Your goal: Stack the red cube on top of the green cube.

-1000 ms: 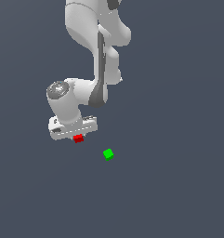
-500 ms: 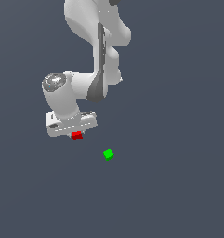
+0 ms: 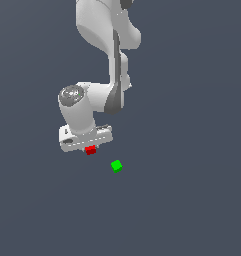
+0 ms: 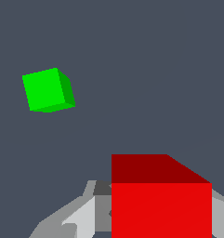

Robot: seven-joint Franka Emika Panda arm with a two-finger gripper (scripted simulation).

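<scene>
Jaws of the gripper (image 3: 90,148) are clamped on the red cube (image 3: 90,149), to carry it toward the green cube (image 3: 116,166) at four o'clock.

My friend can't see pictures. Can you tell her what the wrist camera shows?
A big red cube fills the near part of the picture, held between the pale gripper fingers. Farther off, a smaller-looking green cube sits alone on the plain dark grey floor.
</scene>
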